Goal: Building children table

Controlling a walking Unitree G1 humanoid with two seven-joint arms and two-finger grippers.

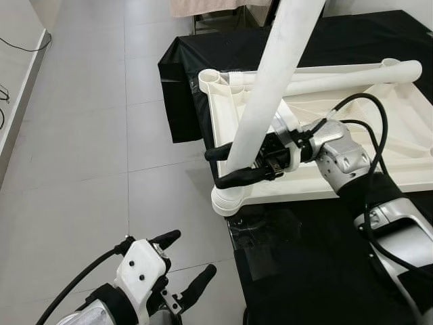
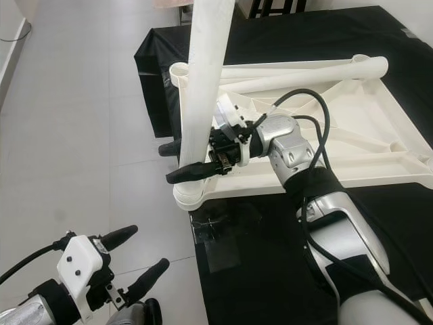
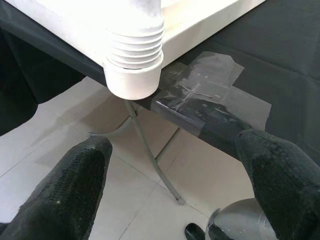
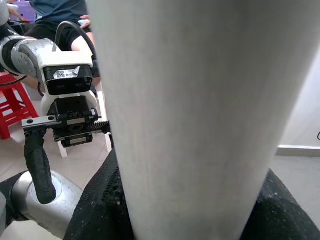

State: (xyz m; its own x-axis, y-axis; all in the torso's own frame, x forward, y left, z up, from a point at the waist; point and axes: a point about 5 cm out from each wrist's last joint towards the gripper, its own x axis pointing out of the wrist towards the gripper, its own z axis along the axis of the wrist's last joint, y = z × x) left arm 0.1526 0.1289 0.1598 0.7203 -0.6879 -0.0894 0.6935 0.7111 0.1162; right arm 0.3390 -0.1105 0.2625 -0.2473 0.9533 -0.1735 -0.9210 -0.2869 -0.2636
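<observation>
The white children's table [image 1: 406, 122] lies upside down on a black-covered table. A white table leg [image 1: 270, 88] stands tilted in the ribbed corner socket [image 1: 229, 200] nearest me. My right gripper [image 1: 215, 168] is shut on this leg just above the socket, one black finger on each side. A second white leg [image 1: 352, 73] lies across the far side of the upturned table. My left gripper [image 1: 193, 252] hangs open low over the floor, below and left of the socket [image 3: 134, 65], holding nothing.
The black cloth [image 1: 304, 271] has a patch of clear tape [image 3: 210, 95] at its edge. A thin metal table leg [image 3: 150, 155] stands under that corner. Grey tiled floor [image 1: 88, 135] spreads to the left. A seated person [image 4: 60, 15] and a red stool [image 4: 10, 100] are nearby.
</observation>
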